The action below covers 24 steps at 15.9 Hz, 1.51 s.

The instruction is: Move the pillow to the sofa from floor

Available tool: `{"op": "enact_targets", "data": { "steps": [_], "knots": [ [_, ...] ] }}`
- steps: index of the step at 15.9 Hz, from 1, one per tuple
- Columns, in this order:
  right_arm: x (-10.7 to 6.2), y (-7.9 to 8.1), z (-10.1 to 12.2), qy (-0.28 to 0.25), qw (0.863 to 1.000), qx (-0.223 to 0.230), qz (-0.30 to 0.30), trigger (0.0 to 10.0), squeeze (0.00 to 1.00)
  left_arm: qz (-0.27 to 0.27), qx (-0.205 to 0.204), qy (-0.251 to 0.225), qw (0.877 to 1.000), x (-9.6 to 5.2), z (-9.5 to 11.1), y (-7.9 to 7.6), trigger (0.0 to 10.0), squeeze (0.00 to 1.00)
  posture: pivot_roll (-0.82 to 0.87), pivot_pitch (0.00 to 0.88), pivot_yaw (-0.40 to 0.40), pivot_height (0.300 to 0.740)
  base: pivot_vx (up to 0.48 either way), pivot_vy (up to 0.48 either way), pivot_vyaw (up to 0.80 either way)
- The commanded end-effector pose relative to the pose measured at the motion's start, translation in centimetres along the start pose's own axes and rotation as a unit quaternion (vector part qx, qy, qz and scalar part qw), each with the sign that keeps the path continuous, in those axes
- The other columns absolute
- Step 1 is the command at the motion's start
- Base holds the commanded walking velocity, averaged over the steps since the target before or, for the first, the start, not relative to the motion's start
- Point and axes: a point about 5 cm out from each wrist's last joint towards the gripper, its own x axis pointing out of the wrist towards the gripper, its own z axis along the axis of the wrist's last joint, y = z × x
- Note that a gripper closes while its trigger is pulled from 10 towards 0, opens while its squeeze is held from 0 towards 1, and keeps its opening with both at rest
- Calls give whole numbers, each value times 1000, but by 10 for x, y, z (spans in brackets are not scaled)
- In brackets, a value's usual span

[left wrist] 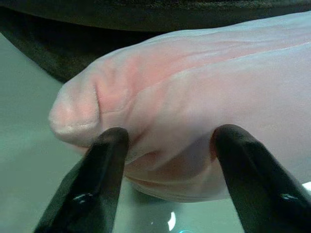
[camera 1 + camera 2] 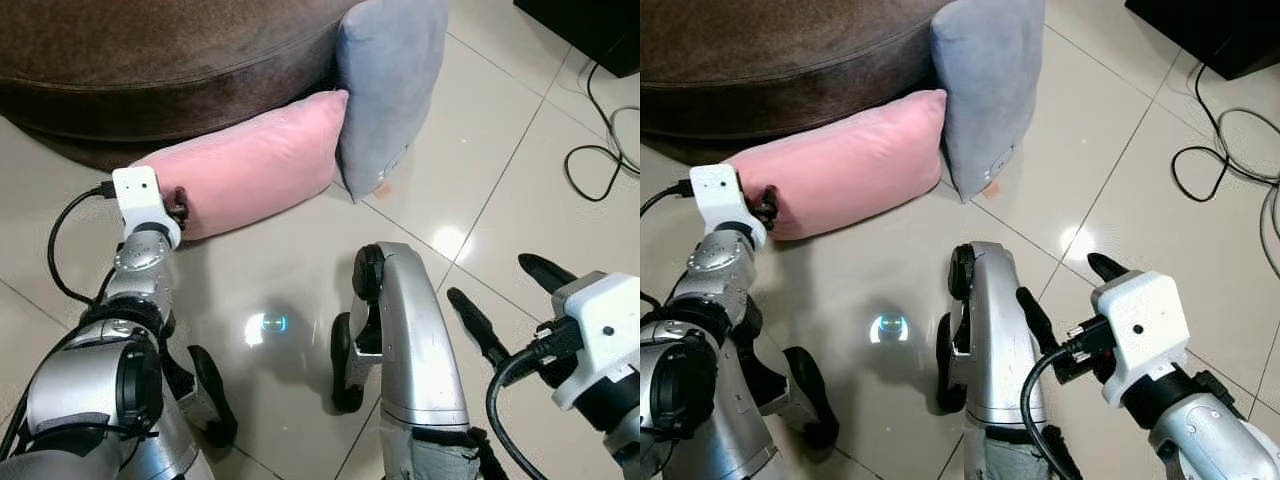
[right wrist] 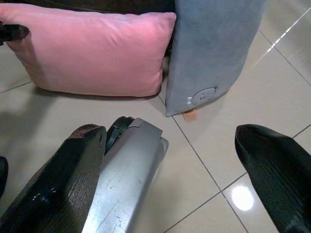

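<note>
Our left gripper (image 1: 167, 145), fingers spread astride the pink pillow's (image 2: 250, 165) corner but not closed, has lifted nothing: it lies on the floor (image 2: 300, 250) against the sofa (image 2: 150, 60) (right gripper (image 3: 170, 160) gapes idle).

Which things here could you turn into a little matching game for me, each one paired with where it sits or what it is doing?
Things:
1. pink pillow
2. grey pillow
3. left gripper
4. black cable

Places or states:
A. stands on end, leaning against the brown sofa
B. lies in loops on the tiled floor by the right edge
C. lies on its side on the floor along the sofa's base
D. open, a finger on each side of a pillow's end

Pairs: 1-C, 2-A, 3-D, 4-B
</note>
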Motion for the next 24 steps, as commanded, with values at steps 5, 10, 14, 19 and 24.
{"op": "enact_targets", "data": {
  "steps": [5,10,14,19,24],
  "knots": [
    [-5,0,2,1,1000,0,-10,10000,0,9,-6,41,999,-6,-22,7,0,0,-433,508,-175,417,0,0,0],
    [1,2,-5,13,999,21,-38,10000,0,-17,-39,36,998,-11,-31,-4,0,0,-364,499,-120,417,0,0,0],
    [16,1,-13,0,998,41,-52,10000,0,-112,-16,-17,993,-26,-43,-34,0,0,-262,451,-70,417,0,0,0],
    [46,-4,-19,-29,996,51,-66,10000,0,-215,10,-150,965,-36,-7,-72,0,0,-158,413,-2,417,0,0,0],
    [66,-10,-26,-40,994,55,-86,10000,0,-245,9,-186,952,-52,2,-83,0,0,-100,377,39,417,0,0,0]
  ]
}}
